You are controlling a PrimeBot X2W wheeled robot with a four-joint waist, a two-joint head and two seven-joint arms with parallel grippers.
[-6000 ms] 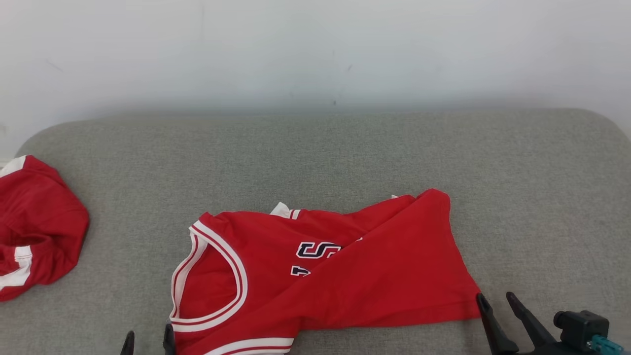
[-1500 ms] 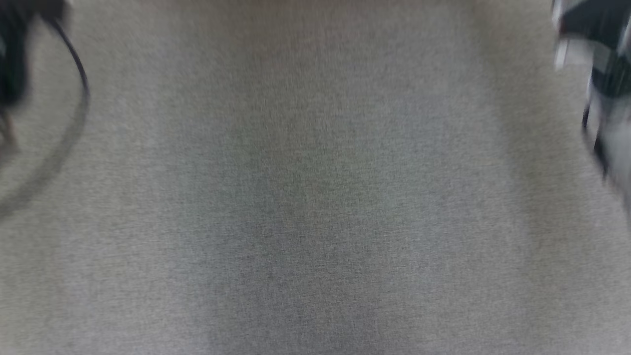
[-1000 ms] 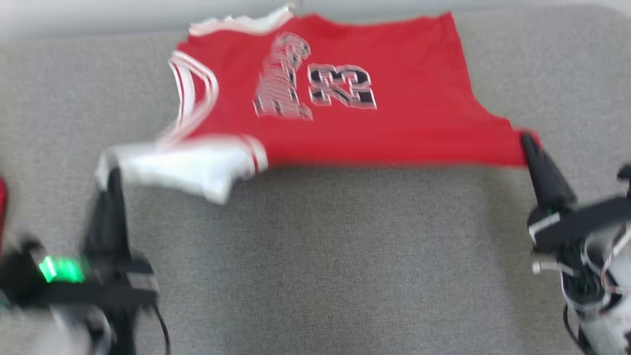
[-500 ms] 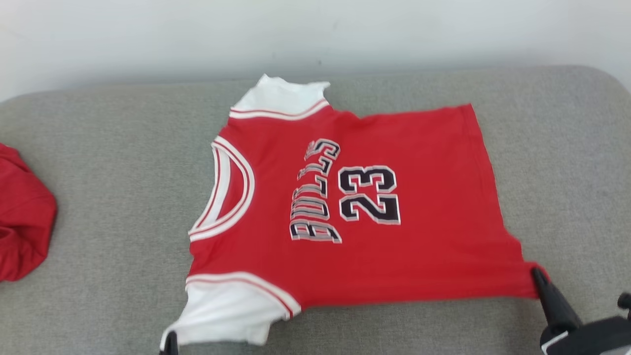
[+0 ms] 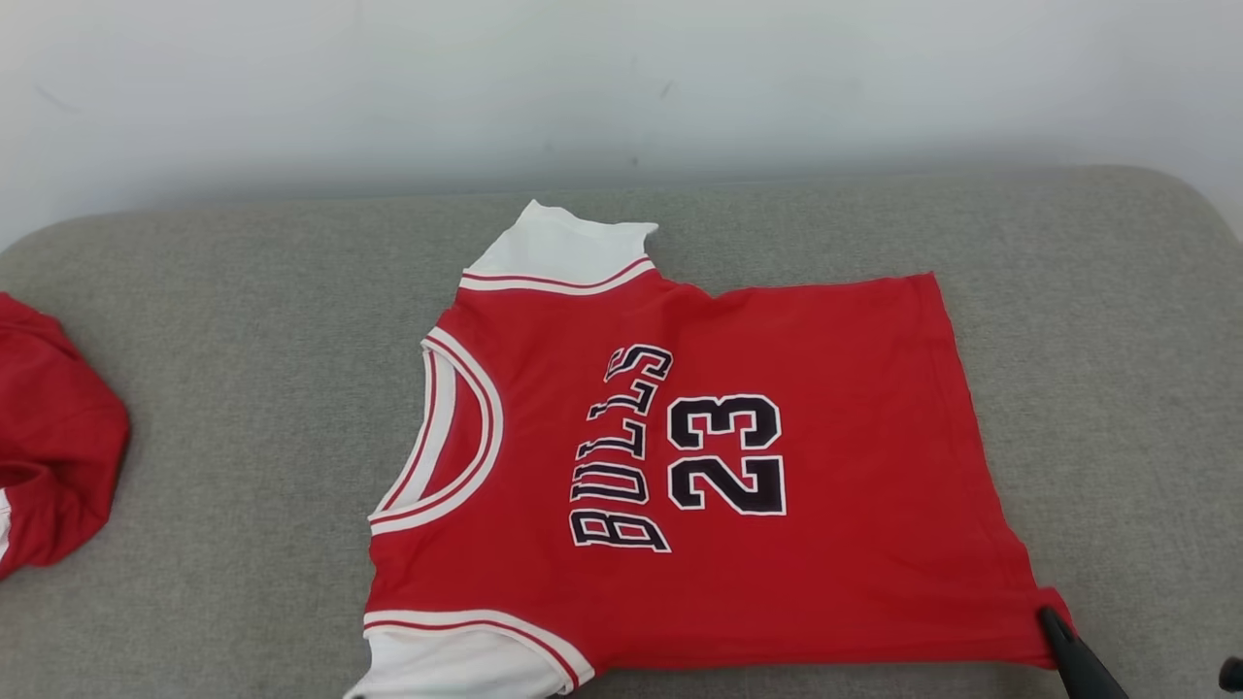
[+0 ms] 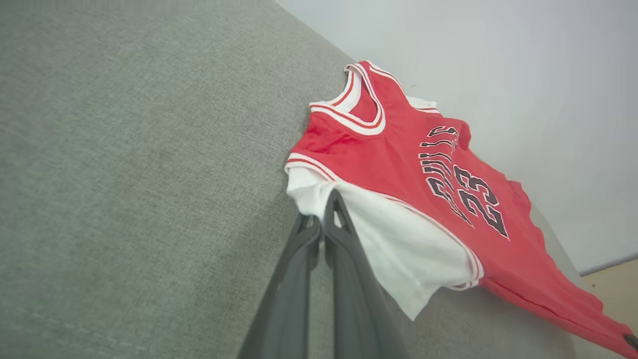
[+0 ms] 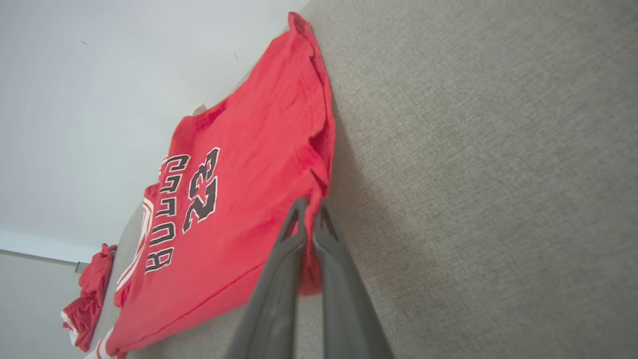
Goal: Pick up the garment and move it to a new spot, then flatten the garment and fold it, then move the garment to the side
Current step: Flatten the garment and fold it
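Observation:
The garment [image 5: 699, 456] is a red jersey with white sleeves and black "BULLS 23" lettering, spread front-up on the grey cushion, collar to the left. My right gripper [image 5: 1054, 621] is shut on its near right hem corner; the right wrist view shows the red cloth [image 7: 239, 189] pinched between that gripper's tips [image 7: 310, 208]. My left gripper [image 6: 321, 214] is shut on the edge of the near white sleeve [image 6: 398, 244], with the jersey [image 6: 423, 159] stretching away from it. That sleeve [image 5: 456, 665] reaches the head view's bottom edge.
A second red garment with white trim [image 5: 49, 466] lies bunched at the left edge of the grey cushion [image 5: 243, 388], also small in the right wrist view [image 7: 87, 299]. A pale wall [image 5: 621, 87] rises behind the cushion's far edge. Bare cushion lies right of the jersey.
The jersey was lifted from lying half spread and folded over on itself, swung out and laid flat with its lettering up. Over the last half second the camera tilted, and the jersey sits lower in view.

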